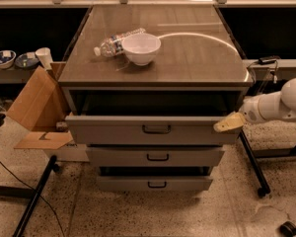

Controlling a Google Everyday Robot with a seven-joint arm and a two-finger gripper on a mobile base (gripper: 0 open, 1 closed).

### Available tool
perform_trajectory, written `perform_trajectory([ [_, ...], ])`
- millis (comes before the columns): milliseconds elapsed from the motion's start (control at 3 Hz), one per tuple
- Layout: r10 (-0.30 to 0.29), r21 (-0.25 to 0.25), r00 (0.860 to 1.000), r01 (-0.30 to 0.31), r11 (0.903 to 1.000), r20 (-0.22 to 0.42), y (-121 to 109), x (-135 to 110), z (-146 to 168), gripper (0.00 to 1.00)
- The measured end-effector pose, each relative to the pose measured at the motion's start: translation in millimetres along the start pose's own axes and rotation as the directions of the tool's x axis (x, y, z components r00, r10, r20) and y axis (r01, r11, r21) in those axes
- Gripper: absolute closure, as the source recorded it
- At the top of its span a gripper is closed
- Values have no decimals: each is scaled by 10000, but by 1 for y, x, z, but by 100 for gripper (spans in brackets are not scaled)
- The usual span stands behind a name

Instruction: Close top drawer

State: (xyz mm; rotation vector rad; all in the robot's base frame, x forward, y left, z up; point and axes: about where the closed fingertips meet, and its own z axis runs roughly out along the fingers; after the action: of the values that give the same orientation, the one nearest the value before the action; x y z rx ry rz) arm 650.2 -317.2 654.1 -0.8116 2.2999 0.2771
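The gripper (229, 123) sits at the right upper corner of the top drawer's (113, 131) front, its tan tip against or just beside the edge; whether it is open or closed cannot be told. The white arm (278, 104) reaches in nearly level from the right, tilted slightly down toward the drawer. The drawer stands pulled out from the cabinet (197, 68), front facing the camera, long axis running left to right, under the white bowl (141, 48) and water bottle (116, 42).

— Where's the gripper (229, 123)?
— At the right end of the top drawer (113, 131) front, seemingly touching it. The drawer stands pulled out.
— And on the cabinet (197, 63)?
— 1 white bowl (141, 49), 1 bottle (116, 42) lying beside it.
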Motion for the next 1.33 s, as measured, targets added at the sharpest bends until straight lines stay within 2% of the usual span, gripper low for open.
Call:
perform_trajectory([
  [667,421,453,9985,-436,9980,341,-25,-17,5,0],
  [1333,682,739,9970,-709,9947,376,-37,-17,7,0],
])
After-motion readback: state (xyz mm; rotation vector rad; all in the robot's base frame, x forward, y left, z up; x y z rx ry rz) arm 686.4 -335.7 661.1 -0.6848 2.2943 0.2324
